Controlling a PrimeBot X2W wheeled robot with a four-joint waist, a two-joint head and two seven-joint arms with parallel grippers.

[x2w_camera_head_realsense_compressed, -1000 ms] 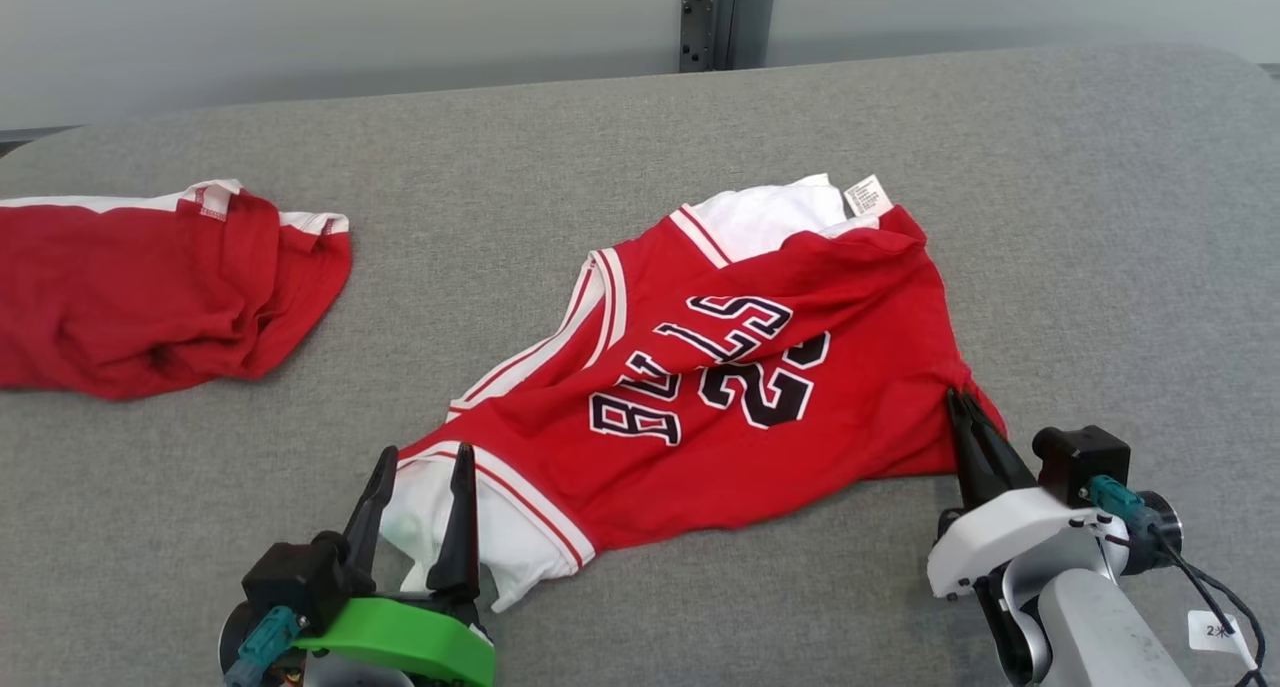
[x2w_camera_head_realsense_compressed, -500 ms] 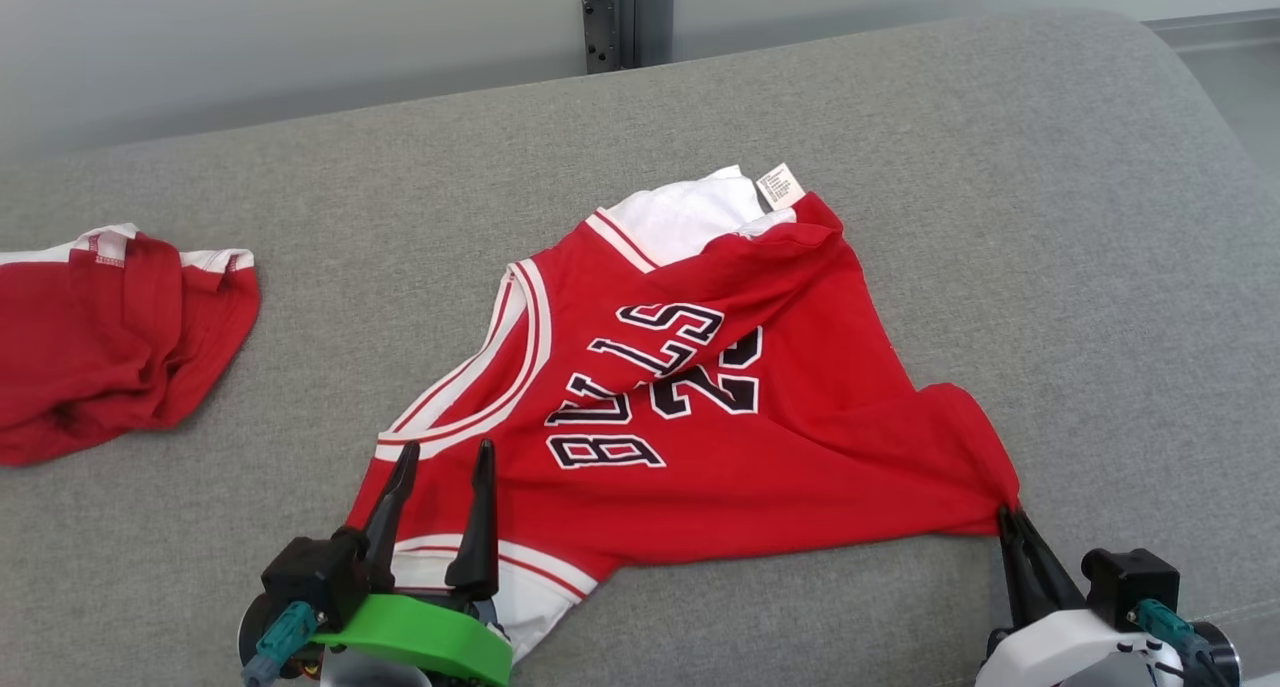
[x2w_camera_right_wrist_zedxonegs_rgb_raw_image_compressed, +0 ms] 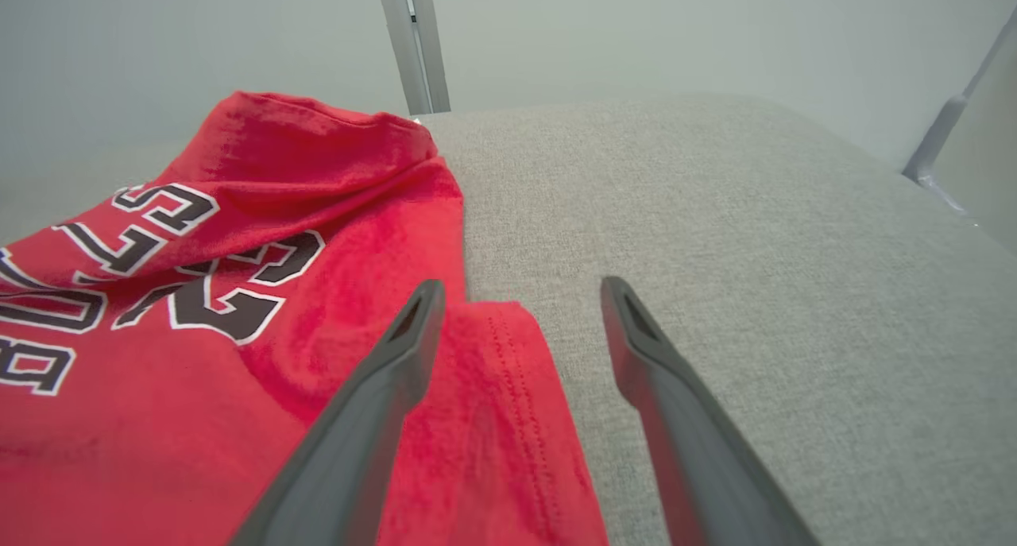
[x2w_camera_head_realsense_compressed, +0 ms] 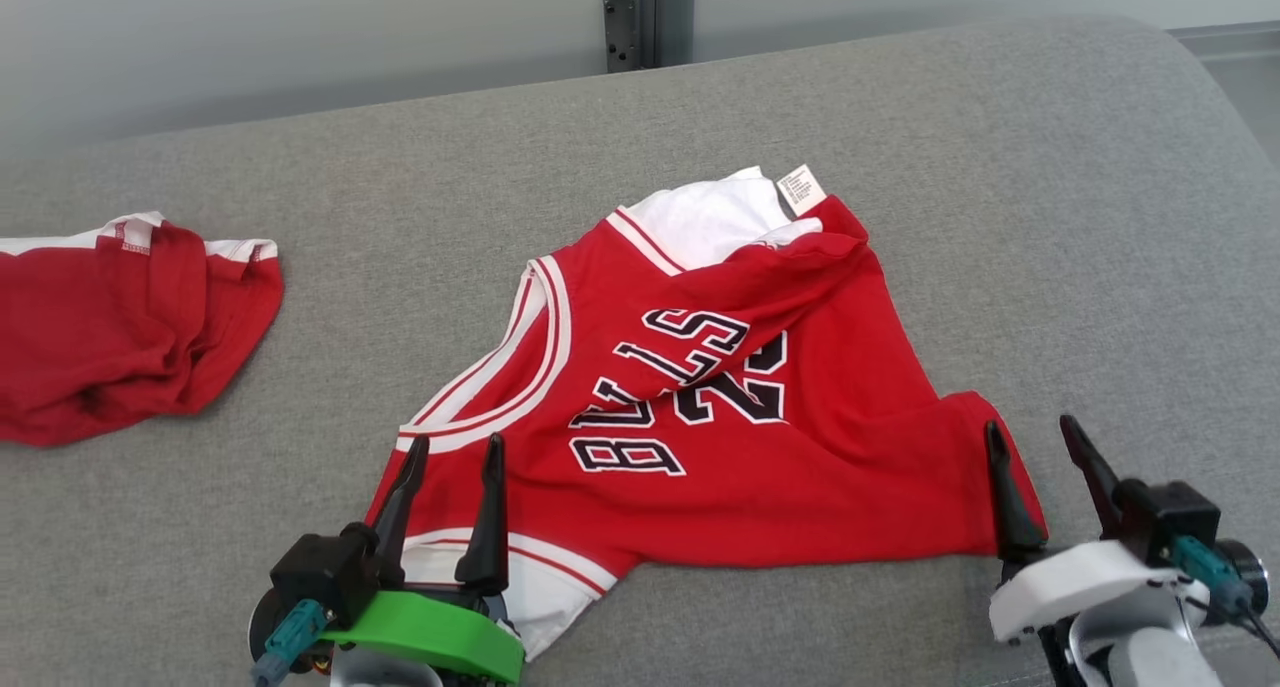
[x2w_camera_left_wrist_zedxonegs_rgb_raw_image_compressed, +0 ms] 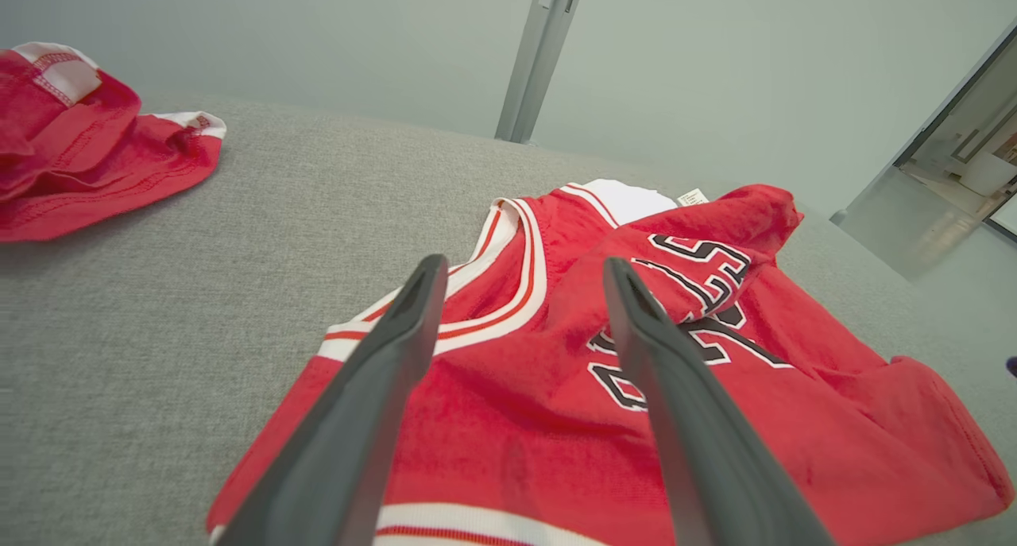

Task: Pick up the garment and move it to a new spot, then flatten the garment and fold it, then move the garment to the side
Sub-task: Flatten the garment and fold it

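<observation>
A red basketball jersey, the garment (x2w_camera_head_realsense_compressed: 720,427), lies rumpled on the grey cushioned surface (x2w_camera_head_realsense_compressed: 1050,217), with white trim, black lettering and a white inner part with a label at its far end. My left gripper (x2w_camera_head_realsense_compressed: 455,450) stands open over its near left corner, fingers apart above the red cloth (x2w_camera_left_wrist_zedxonegs_rgb_raw_image_compressed: 516,419). At the near right corner my right gripper (x2w_camera_head_realsense_compressed: 1032,433) is open, its left finger over the hem and the right one over bare grey fabric (x2w_camera_right_wrist_zedxonegs_rgb_raw_image_compressed: 715,252). The garment's right corner (x2w_camera_right_wrist_zedxonegs_rgb_raw_image_compressed: 493,387) lies flat between and beside those fingers.
A second red and white garment (x2w_camera_head_realsense_compressed: 110,327) lies bunched at the left edge of the surface, also seen as a red heap (x2w_camera_left_wrist_zedxonegs_rgb_raw_image_compressed: 71,149). A grey post (x2w_camera_head_realsense_compressed: 650,17) stands behind the surface against the pale wall. The surface's edge curves down at the right.
My right gripper was shut on the garment's right corner and has pulled it toward the near right, spreading the cloth; now it is open and the corner lies free. The head camera shifted.
</observation>
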